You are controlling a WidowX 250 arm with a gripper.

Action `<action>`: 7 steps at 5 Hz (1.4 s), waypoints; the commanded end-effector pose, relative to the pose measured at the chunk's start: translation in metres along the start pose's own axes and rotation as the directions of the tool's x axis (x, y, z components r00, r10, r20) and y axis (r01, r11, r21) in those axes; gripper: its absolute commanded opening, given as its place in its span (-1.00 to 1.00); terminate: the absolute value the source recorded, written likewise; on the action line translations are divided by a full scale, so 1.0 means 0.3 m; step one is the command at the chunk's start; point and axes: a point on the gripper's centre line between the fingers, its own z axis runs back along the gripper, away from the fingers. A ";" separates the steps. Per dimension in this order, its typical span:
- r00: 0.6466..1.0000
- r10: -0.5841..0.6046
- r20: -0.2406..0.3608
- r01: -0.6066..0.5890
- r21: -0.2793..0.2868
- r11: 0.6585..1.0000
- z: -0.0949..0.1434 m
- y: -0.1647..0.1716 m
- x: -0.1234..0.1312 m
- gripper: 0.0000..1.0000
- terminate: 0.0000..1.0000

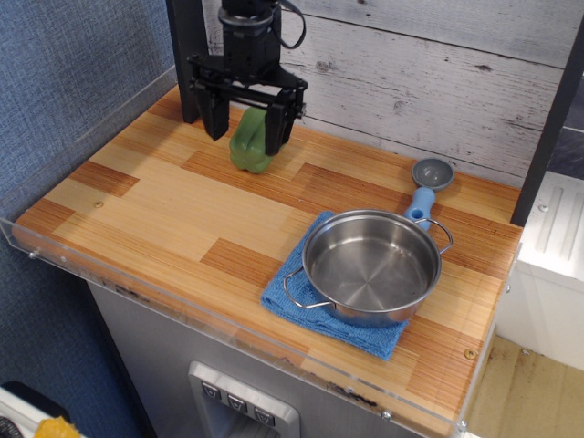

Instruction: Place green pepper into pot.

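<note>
While the pincer [246,119] hangs spread over the counter [164,219], the green pepper [249,142] lies between its two fingers, unpinched, long axis flat along the counter. Pot [371,265]: on a blue cloth [290,297], at four o'clock from the pepper, well apart.

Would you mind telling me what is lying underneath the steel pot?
A folded blue cloth lies under the pot, showing along its left and front sides. The part beneath the pot's base is covered.

You see the green pepper [247,141] lying on its side on the wood near the back wall; the shiny pot [371,265] stands empty, well apart.
</note>
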 end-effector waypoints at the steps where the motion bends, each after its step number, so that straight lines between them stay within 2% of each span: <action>1: 0.998 0.029 0.053 -0.029 0.001 1.000 0.026 0.036 0.071 1.00 -1.00; 2: 0.996 0.056 0.065 -0.057 0.009 0.998 -0.010 0.047 0.098 1.00 -1.00; 3: 0.995 0.080 0.065 -0.083 0.040 0.996 -0.042 0.053 0.122 1.00 -1.00; 4: 0.994 0.064 0.090 -0.068 0.038 0.997 -0.062 0.058 0.139 1.00 -1.00; 5: 0.988 0.059 0.142 -0.070 0.076 0.995 -0.051 0.053 0.136 -1.00 -1.00; 6: 0.979 0.038 0.202 -0.057 0.089 0.994 -0.028 0.047 0.123 -1.00 -1.00; 7: 0.984 0.042 0.173 -0.055 0.070 0.996 -0.026 0.038 0.113 -1.00 -1.00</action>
